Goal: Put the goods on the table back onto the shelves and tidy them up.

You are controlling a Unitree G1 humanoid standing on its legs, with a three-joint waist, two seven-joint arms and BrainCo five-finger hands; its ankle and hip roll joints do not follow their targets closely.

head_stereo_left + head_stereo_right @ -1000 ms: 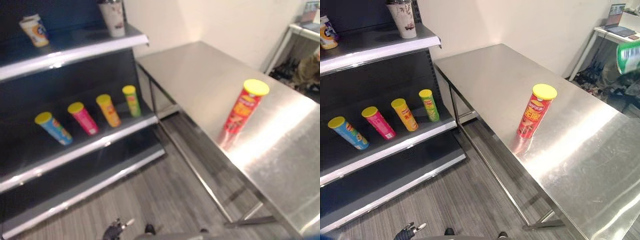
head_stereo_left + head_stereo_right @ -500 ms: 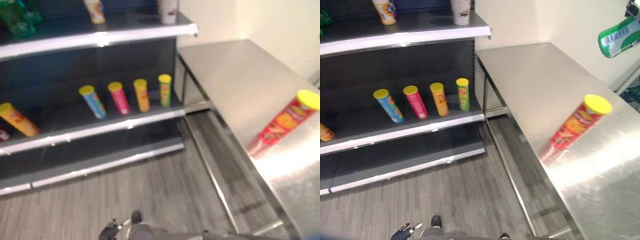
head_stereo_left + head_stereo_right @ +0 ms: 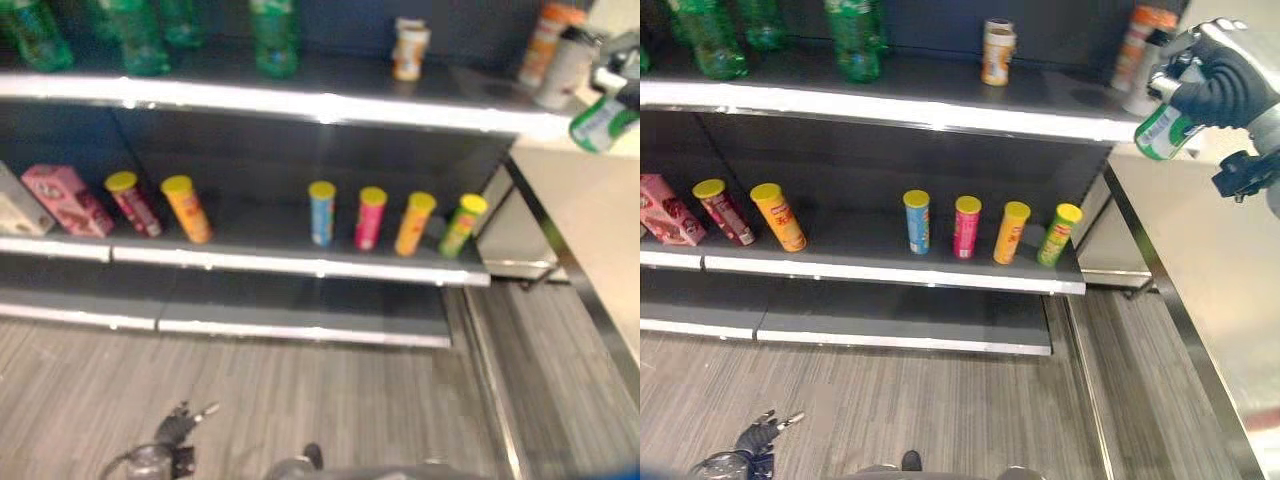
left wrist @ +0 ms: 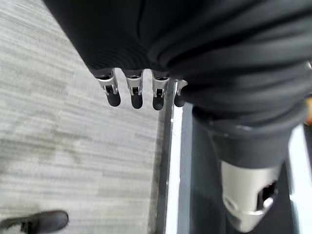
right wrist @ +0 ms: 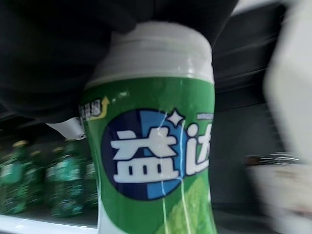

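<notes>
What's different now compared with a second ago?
The head camera has swung left from the steel table to face the shelves. The right hand, shut on the green white-capped bottle, has come up beside the top shelf's right end. The four yellow-lidded tubes stand as before.

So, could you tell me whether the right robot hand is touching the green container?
Touching. In the right eye view the right robot hand has its fingers curled round the green container, held in the air near the top shelf's end.

Glossy plastic green bottle (image 5: 156,146), brushed metal table (image 3: 1225,290), wood-grain floor (image 3: 940,410)
</notes>
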